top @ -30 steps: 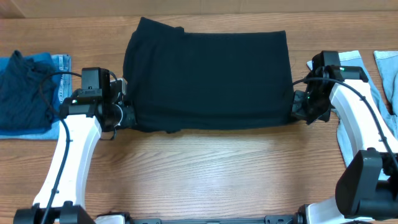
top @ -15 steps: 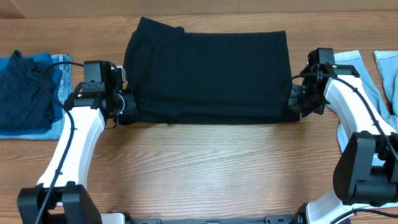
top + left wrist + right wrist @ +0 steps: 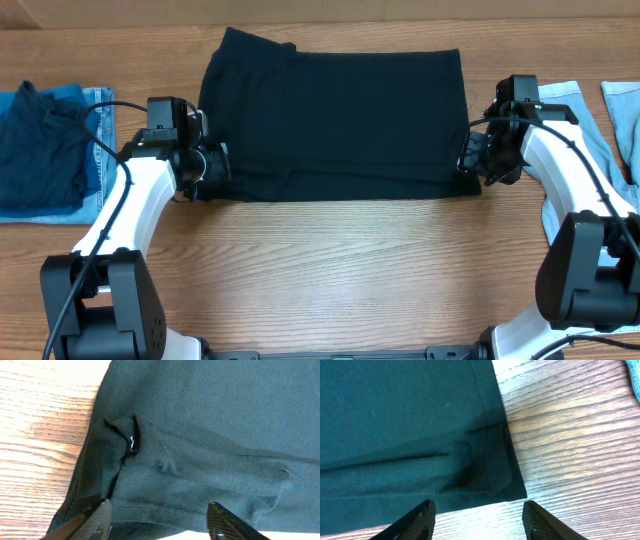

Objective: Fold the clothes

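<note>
Black garment [image 3: 335, 120], matte knit, folded rectangle, stitched hem; left claw [image 3: 160, 512], right claw [image 3: 479, 507] both released

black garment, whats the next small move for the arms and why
Probably lift both straight up, clear of the cloth. The left end effector and right end effector stand open, and the black garment lies on the table, its near corners ungripped; sliding sideways might drag them.
</note>
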Robot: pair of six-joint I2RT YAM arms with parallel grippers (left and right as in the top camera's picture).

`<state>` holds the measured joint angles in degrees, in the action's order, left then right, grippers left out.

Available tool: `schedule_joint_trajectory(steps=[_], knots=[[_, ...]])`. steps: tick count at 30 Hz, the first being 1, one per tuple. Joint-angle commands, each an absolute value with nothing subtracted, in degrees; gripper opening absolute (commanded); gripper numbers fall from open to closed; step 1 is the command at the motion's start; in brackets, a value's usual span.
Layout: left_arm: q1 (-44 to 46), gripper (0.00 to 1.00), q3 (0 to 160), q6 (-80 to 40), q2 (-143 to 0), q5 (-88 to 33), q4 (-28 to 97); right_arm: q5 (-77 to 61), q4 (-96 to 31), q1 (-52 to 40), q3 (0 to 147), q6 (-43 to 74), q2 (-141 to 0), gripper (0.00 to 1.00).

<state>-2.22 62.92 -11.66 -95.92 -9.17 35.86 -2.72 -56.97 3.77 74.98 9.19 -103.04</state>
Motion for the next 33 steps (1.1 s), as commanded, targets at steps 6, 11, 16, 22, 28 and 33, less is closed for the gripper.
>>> schedule_joint_trajectory(steps=[6,11,16,22,28,33], knots=[[-1.67,0.66,64.05,-11.79,-95.00,-11.68,38.02,-2.63,-57.30,4.14,74.46,9.37,-103.11,0.59],[-1.06,0.62,63.90,-11.25,-94.39,-13.89,48.51,-2.61,-57.34,4.14,72.71,9.37,-103.11,0.59],[-0.71,0.61,61.39,-8.54,-94.39,-9.50,46.87,-2.61,-57.76,4.16,72.71,9.34,-103.11,0.59],[-0.71,0.63,60.14,-8.32,-94.65,-11.99,41.93,-2.63,-58.39,4.14,72.71,9.17,-103.11,0.59],[-0.78,0.65,60.14,-8.27,-94.87,-8.88,37.80,-2.63,-59.24,4.14,72.71,9.17,-103.11,0.60],[-0.78,0.65,60.14,-8.32,-94.87,-4.86,37.17,-2.66,-59.44,4.14,72.71,9.17,-103.11,0.60]])
